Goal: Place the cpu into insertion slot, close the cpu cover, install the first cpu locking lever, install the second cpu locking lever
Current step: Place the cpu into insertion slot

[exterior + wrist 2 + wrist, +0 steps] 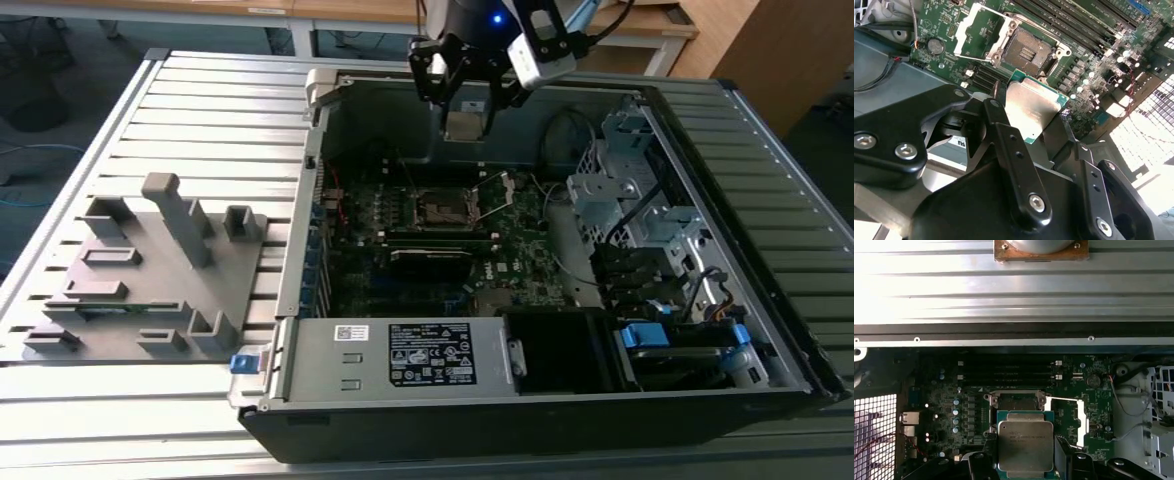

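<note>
My gripper (466, 108) hangs above the far part of the open computer case, shut on the cpu (463, 128), a flat square chip with a silver-grey top. In both wrist views the cpu (1031, 112) (1025, 445) sits between the black fingers (999, 117) and hovers just beside the insertion slot (1028, 50) (1016, 401), well above the board. The insertion slot (443, 208) lies open and bare. The cpu cover (976, 32) (1081, 422) (497, 193), a silver frame, is swung back next to the slot.
A grey fixture plate with upright pegs (147, 270) lies on the exterior view's left. A power supply (400, 355) fills the case's near end; drive cages and cables (641, 210) line its right. Long memory slots (1004, 372) run beside the socket.
</note>
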